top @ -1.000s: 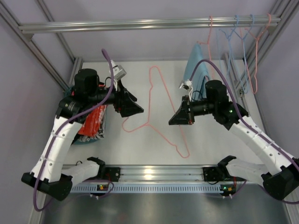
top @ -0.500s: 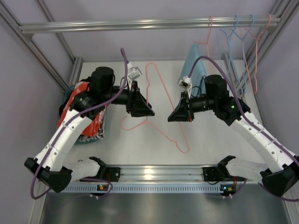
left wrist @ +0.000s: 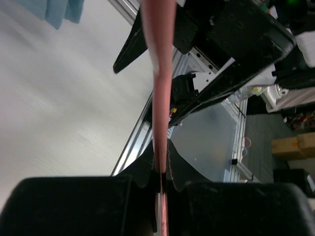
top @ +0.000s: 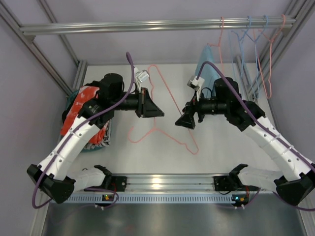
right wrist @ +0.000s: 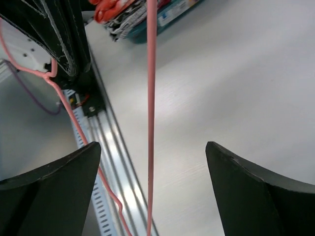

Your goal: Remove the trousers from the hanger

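Over table, left end effector clamps hanger; right end effector since rotated, spread.

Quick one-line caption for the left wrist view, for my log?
Left gripper clamped on the pink hanger, right arm close beyond, white table at left.

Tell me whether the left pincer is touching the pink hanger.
Touching. The left wrist view shows the left pincer with both fingers closed on the pink hanger wire, no gap on either side.
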Available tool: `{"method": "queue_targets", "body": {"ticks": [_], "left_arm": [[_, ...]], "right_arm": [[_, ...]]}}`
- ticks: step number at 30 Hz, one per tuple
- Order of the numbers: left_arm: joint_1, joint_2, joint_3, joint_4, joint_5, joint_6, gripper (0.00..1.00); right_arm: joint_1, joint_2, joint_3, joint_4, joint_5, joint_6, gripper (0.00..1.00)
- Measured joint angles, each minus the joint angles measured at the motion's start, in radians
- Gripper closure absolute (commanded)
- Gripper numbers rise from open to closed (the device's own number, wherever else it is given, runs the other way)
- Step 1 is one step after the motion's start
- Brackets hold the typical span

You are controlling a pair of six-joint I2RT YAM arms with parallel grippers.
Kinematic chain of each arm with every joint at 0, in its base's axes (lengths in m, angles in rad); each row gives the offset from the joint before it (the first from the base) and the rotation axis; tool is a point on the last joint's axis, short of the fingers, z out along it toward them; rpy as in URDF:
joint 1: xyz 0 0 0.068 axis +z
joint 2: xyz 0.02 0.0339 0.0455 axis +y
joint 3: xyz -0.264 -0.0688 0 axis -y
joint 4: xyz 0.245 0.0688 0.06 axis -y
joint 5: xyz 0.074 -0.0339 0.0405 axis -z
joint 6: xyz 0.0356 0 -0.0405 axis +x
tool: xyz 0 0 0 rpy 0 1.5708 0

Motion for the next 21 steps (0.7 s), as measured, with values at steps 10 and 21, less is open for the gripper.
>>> {"method": "queue_targets", "body": {"ticks": [10, 21], "left_arm": [[0.097, -0.020, -0.025, 0.037, -0.183, -0.383, 1.00], [0.219, 0.027, -0.023, 0.028, -0.244, -0.684, 1.00]], "right_arm": [[0.000, -0.230, 0.016, -0.101, 0.331, -0.222, 0.04], [0.188, -0.259, 0.013, -0.118, 0.548, -0.613, 0.05]]}}
